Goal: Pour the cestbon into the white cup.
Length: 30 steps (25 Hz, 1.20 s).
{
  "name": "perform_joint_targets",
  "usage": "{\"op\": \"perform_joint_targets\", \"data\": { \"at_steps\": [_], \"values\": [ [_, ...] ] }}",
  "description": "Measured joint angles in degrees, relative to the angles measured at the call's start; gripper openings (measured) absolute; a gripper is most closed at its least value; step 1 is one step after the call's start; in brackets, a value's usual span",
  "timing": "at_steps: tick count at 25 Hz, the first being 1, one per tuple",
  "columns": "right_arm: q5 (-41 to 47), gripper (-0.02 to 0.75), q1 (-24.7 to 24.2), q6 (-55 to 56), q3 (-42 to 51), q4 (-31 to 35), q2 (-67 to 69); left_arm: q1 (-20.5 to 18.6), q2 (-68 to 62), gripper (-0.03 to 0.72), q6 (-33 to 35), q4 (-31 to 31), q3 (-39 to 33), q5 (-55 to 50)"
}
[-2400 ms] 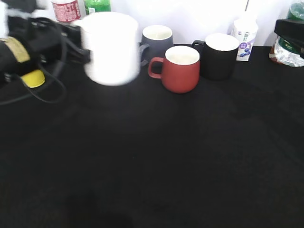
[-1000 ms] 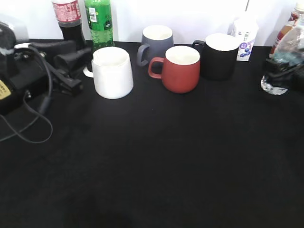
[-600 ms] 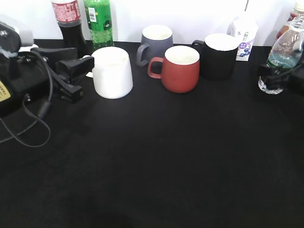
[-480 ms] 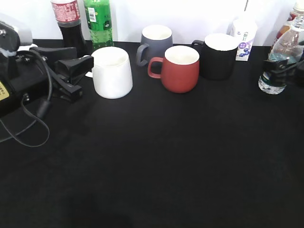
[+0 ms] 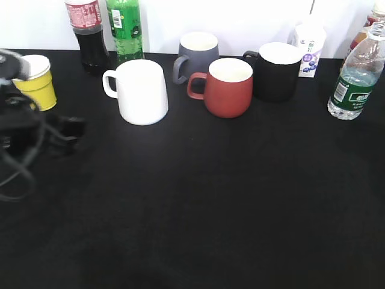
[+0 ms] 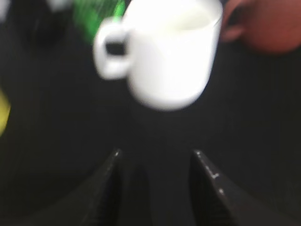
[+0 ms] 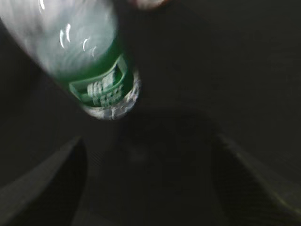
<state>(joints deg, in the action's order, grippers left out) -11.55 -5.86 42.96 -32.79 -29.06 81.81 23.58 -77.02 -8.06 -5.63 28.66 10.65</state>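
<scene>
Near half of the black tablecloth (image 5: 198, 229) is bare, wide open room. Left gripper (image 6: 157, 157) sits low at the left edge, blurred in the exterior view; the wrist view shows its jaws spread apart, holding nothing, and the white cup ahead of them, apart from the fingers.

White cup (image 5: 142, 91): plain white ceramic, sides tapering toward the rim, loop handle pointing left, upright on the cloth, left of centre. Largest of the mugs.

Cestbon (image 5: 354, 76): clear plastic bottle, dark green label band with white print (too small to read), upright near the right edge, well apart from the white cup. Cap is off. Right gripper (image 7: 150, 146) appears only in its wrist view: fingers wide apart, bottle base ahead of them, not gripped.

Middle row: red mug (image 5: 227, 87), just beside the black mug (image 5: 277, 70); grey mug (image 5: 196, 55) behind. Yellow paper cup (image 5: 37, 81) at far left.

Back edge: cola bottle (image 5: 88, 33), red label; green soda bottle (image 5: 125, 29); white carton (image 5: 310, 45) with purple print (unreadable).
</scene>
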Motion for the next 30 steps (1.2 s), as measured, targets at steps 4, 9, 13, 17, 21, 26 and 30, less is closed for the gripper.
{"op": "perform_joint_targets", "data": {
  "at_steps": [4,9,13,17,21,26,30],
  "values": [
    [14.10,0.595,11.24,3.16,-1.58,0.40,-15.61,0.54,11.81,0.349,0.00,9.25,5.35,-26.38],
    [39.11,0.594,24.07,-8.10,-2.20,9.77,-43.51,0.54,34.13,0.349,2.06,9.88,9.94,-51.06],
    [68.80,0.594,24.97,-24.88,-2.31,29.06,-69.45,0.58,57.61,0.349,4.11,7.58,9.94,-67.35],
    [81.08,0.594,24.97,-25.26,-2.31,27.98,-81.98,0.58,70.97,0.349,4.11,6.84,6.29,-75.77],
    [81.32,0.594,24.97,-25.59,0.61,21.83,-82.30,-0.26,77.44,0.349,4.11,5.31,3.12,-76.64],
    [73.39,0.594,24.97,-26.75,3.58,19.32,-82.36,-0.26,77.44,0.349,4.11,5.26,0.95,-71.76],
    [72.51,0.594,24.97,-29.03,3.71,21.11,-82.36,-0.26,77.44,0.349,4.11,5.26,0.95,-71.75]
  ]
}}
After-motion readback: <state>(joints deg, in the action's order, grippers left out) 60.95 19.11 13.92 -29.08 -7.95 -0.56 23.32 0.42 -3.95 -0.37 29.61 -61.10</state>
